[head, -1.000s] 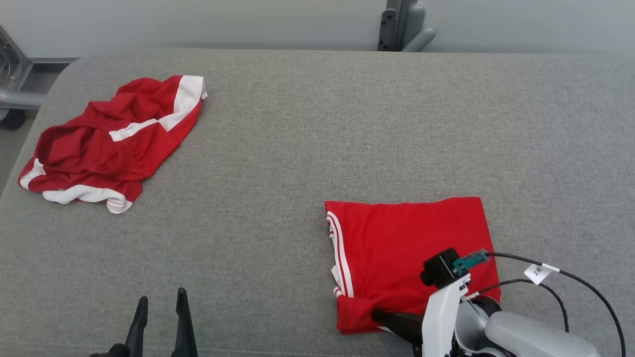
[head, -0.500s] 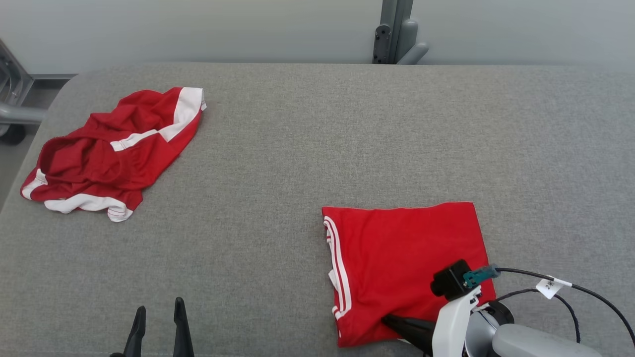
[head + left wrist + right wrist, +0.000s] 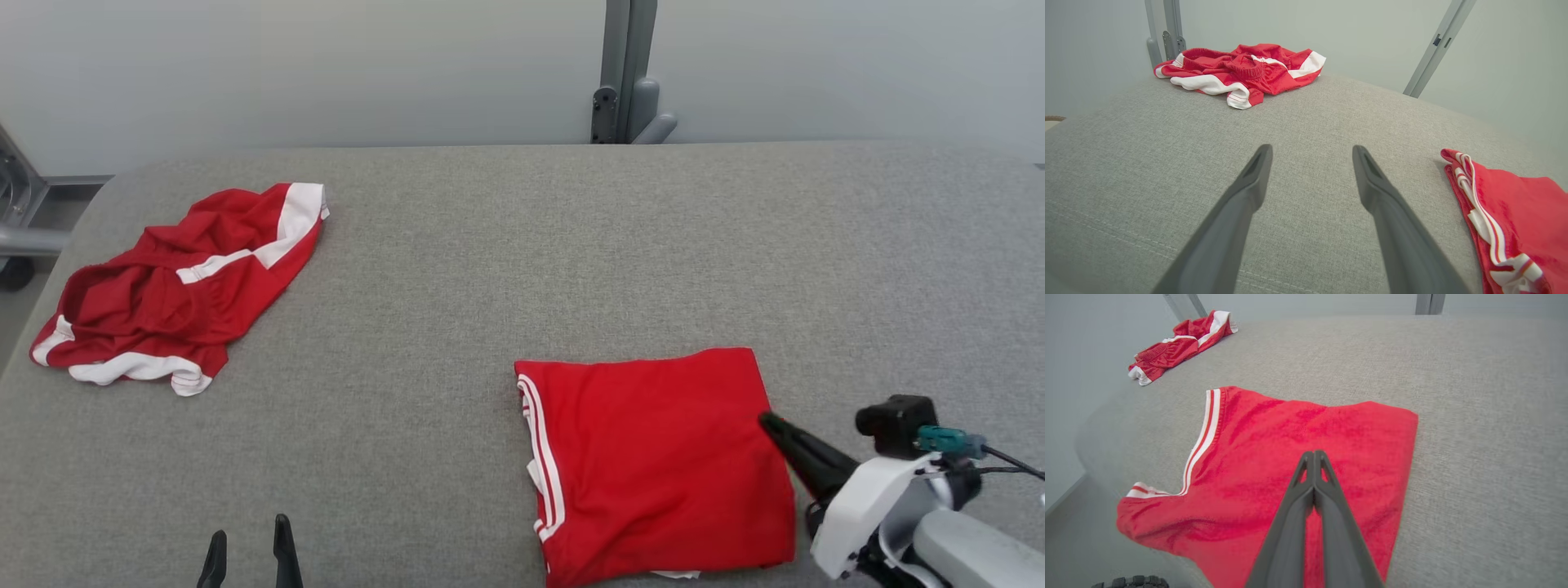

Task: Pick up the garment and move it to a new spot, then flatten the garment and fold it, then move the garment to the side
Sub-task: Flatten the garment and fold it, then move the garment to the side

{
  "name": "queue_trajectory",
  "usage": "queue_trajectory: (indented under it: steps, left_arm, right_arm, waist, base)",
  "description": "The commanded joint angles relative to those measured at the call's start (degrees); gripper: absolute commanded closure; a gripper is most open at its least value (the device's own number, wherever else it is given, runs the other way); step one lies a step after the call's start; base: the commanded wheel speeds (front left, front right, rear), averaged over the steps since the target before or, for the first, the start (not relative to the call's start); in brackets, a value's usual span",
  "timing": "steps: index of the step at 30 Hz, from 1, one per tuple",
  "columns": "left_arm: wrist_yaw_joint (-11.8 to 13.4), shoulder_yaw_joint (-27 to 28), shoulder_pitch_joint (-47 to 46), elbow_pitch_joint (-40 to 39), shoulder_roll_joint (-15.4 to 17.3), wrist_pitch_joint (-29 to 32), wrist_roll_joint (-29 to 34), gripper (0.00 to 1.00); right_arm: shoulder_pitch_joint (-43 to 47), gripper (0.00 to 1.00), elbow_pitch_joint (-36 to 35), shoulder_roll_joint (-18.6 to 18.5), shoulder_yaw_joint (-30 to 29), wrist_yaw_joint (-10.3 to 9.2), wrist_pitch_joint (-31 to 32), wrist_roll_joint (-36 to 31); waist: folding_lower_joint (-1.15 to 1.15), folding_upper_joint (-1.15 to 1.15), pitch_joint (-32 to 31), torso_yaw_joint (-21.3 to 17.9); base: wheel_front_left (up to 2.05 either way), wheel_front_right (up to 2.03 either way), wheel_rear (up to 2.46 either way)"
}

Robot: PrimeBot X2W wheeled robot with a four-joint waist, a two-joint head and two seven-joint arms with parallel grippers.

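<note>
The garment [image 3: 653,457] is red with white stripes along its left edge and lies folded into a rough square at the near right of the grey padded table [image 3: 490,245]. My right gripper [image 3: 765,419] is shut with nothing in it, its tip at the garment's right edge. In the right wrist view the shut gripper [image 3: 1314,453] points across the folded garment [image 3: 1274,437]. My left gripper [image 3: 249,531] stands open over bare table at the near left. In the left wrist view that gripper [image 3: 1310,149] is open, with the garment's striped edge [image 3: 1515,204] to its right.
A second red and white garment [image 3: 171,294] lies crumpled at the table's far left, also seen as a heap [image 3: 1241,67] in the left wrist view. A grey metal post [image 3: 620,73] rises behind the table's far edge. Metal framing [image 3: 16,212] stands off the left end.
My right gripper, still shut, has left the garment's near left corner and moved to its right edge; that bunched corner now lies flatter. The head camera has tilted, shifting the whole picture down.
</note>
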Motion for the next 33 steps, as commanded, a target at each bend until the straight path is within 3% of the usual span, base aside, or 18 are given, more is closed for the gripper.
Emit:
queue_trajectory:
  steps: [1, 3, 5, 6, 7, 12, 16, 22, 33]
  left_arm:
    - [-0.1, 0.2, 0.8, -0.3, 0.1, -0.2, 0.4, 0.0]
    - [-0.2, 0.8, 0.9, -0.4, 0.1, -0.2, 0.7, 0.0]
    - [-0.3, 1.4, 0.8, -0.5, 0.1, -0.2, 0.9, 0.0]
    - [-0.3, 1.5, 0.7, -0.7, 0.1, -0.2, 1.1, 0.0]
    - [-0.4, 1.7, 0.7, -0.8, 0.1, -0.2, 1.3, 0.0]
    - [-1.8, 2.2, -0.1, -1.3, 0.1, -0.2, 3.7, 0.0]
    - [-2.8, 2.8, 0.0, -0.7, 0.1, -0.2, 5.7, 0.0]
    - [-4.3, 3.3, -0.4, 0.7, 0.1, -0.2, 6.7, 0.0]
    - [-4.7, 3.6, -0.5, 0.8, 0.1, -0.2, 6.1, 0.0]
  right_arm:
    - [1.7, 1.0, 1.8, -0.1, -3.7, -0.02, -1.0, -3.1]
    - [3.9, 1.0, 4.2, 1.4, -13.8, -0.02, -1.6, -10.5]
    - [6.7, 0.59, 4.2, 3.5, -23.0, -0.02, -1.5, -17.3]
    - [8.7, 0.1, 3.8, 4.9, -27.4, -0.02, -1.5, -20.8]
    - [10.6, 0.0, 3.3, 6.6, -31.7, -0.02, -1.5, -24.1]
    - [17.7, 0.0, -1.0, 14.3, -47.7, -0.03, -1.6, -39.1]
    - [21.9, 0.0, -4.4, 18.7, -54.3, -0.02, -1.6, -45.8]
    - [25.3, 0.0, -5.9, 22.5, -58.0, -0.03, -1.6, -49.5]
    - [24.6, 0.0, -5.5, 24.5, -58.8, -0.03, -1.6, -48.3]
  waist:
    - [0.0, 0.0, -0.8, -0.7]
    - [0.0, 0.0, -1.2, -1.4]
    - [0.0, 0.0, -1.4, -2.0]
    - [0.0, 0.0, -1.5, -2.2]
    - [0.0, 0.0, -1.6, -2.5]
    - [0.0, 0.0, -2.0, -3.5]
    - [0.0, 0.0, -2.3, -4.0]
    - [0.0, 0.0, -2.7, -4.1]
    - [0.0, 0.0, -2.7, -3.8]
  base:
    - [0.0, 0.0, 0.0]
    - [0.0, 0.0, 0.0]
    - [0.0, 0.0, 0.0]
    - [0.0, 0.0, 0.0]
    - [0.0, 0.0, 0.0]
    - [0.0, 0.0, 0.0]
    - [0.0, 0.0, 0.0]
    - [0.0, 0.0, 0.0]
    - [0.0, 0.0, 0.0]
